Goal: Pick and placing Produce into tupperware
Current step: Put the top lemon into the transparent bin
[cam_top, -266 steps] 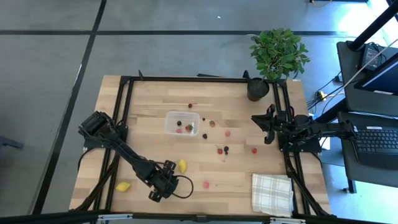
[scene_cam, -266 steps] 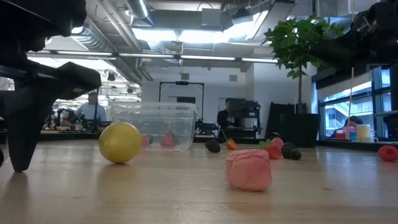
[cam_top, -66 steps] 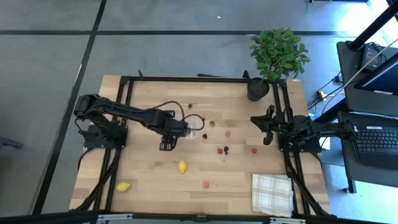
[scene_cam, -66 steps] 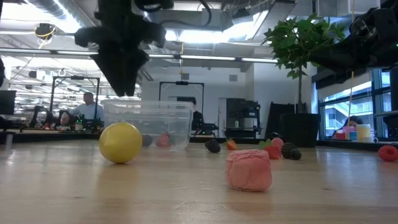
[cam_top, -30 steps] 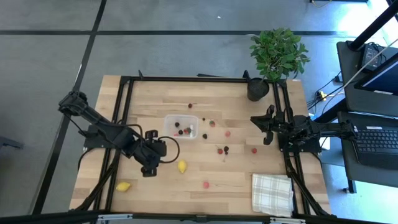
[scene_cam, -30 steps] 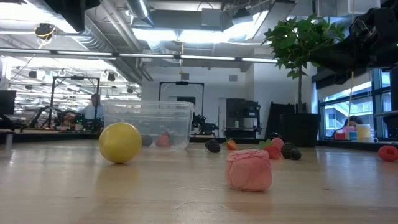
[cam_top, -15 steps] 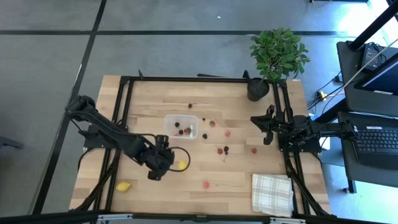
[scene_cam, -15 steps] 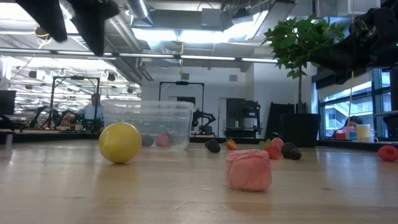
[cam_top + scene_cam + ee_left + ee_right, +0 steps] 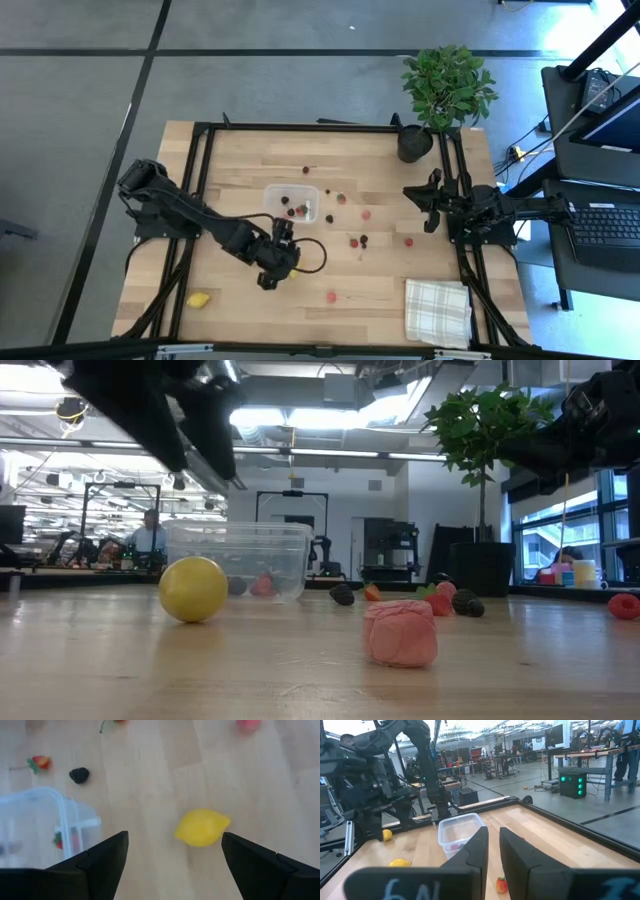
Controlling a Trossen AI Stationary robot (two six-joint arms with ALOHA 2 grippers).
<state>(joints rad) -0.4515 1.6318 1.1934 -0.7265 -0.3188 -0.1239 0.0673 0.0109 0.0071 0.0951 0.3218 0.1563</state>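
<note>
**Left gripper hovering over lemon beside the tub**

The left gripper (image 9: pixel 276 262) is hanging with fingers spread wide above a yellow lemon (image 9: pixel 202 827), just in front of the tupperware (image 9: pixel 292 200). Bare wood is lying all around the lemon. The tupperware is holding a few red and dark berries (image 9: pixel 298 210). More berries are lying right of it. The right gripper (image 9: pixel 429 205), nearly closed, is waiting far right of the tupperware.
</note>
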